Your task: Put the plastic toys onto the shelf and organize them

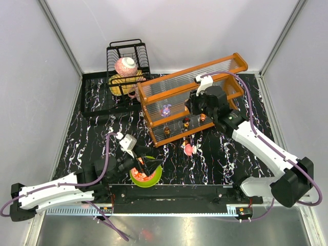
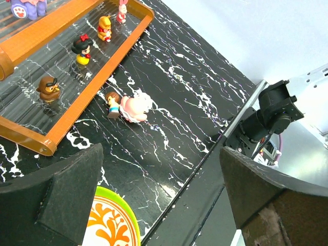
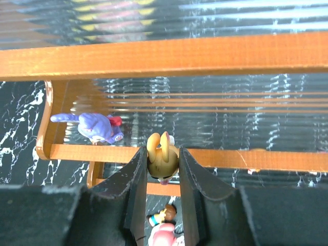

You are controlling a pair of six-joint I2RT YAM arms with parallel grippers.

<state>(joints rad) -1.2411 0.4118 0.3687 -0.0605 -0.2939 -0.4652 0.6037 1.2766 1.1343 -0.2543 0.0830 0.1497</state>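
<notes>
The shelf (image 1: 205, 77) stands slanted across the middle of the table (image 1: 92, 128), its right end farther back than its left. The right gripper (image 3: 162, 171) reaches over the shelf from the right. Its jaws are clamped on a yellow toy (image 3: 162, 156) with two upright ears. In the right wrist view this toy sits in front of the near orange rail of a tier, just right of a purple toy (image 3: 97, 127) that stands on that tier. Whether the yellow toy touches the shelf cannot be told.

Four toys stand in a row on the lowest tier, from left to right:
- a brown toy (image 2: 48, 88)
- a black-haired toy (image 2: 82, 49) with a red bow
- an orange toy (image 2: 104, 28)
- a pink toy (image 2: 122, 10)

On the table just near of the shelf's near rail lie a pink-and-white round toy (image 2: 135, 106) and a small brown-haired figure (image 2: 112, 100), touching each other.

The left gripper (image 1: 147, 165) hangs over a green-rimmed bowl (image 2: 115, 225) at the near edge of the table, left of centre. Its jaws are spread wide with nothing between them.

A black wire dish rack (image 1: 128, 51) stands at the far left, close to the shelf's left end.
</notes>
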